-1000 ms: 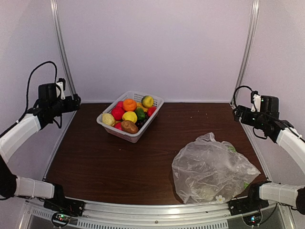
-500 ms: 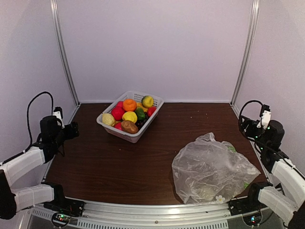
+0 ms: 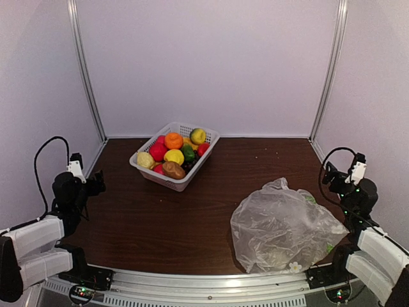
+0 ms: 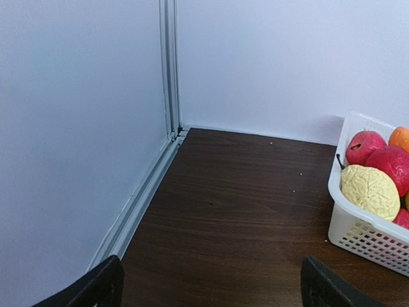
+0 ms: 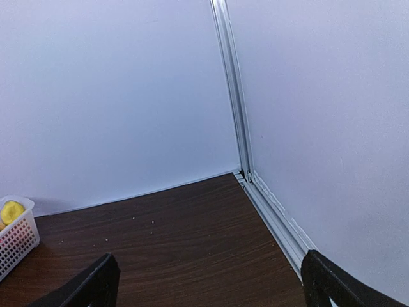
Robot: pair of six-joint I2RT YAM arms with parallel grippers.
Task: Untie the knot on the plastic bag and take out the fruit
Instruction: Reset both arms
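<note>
The plastic bag [image 3: 281,227] lies crumpled and flat-looking on the table at the front right; I cannot make out the knot or any fruit inside it. Several toy fruits [image 3: 174,155] sit piled in a white lattice basket [image 3: 167,183] at the back middle. My left gripper [image 3: 96,182] is low at the left table edge, pointing toward the back wall, left of the basket, open and empty [image 4: 214,284]. My right gripper [image 3: 329,174] hangs by the right edge, beyond the bag, open and empty [image 5: 211,281].
The left wrist view shows the basket's corner [image 4: 358,233] holding a red fruit [image 4: 364,146] and a pale yellow one [image 4: 369,190]. White walls with aluminium rails [image 3: 86,70] enclose the table on three sides. Bare dark wood lies between basket and bag.
Both arms have come down from a raised pose and folded back toward their bases at the table's sides. The bag and basket have not moved.
</note>
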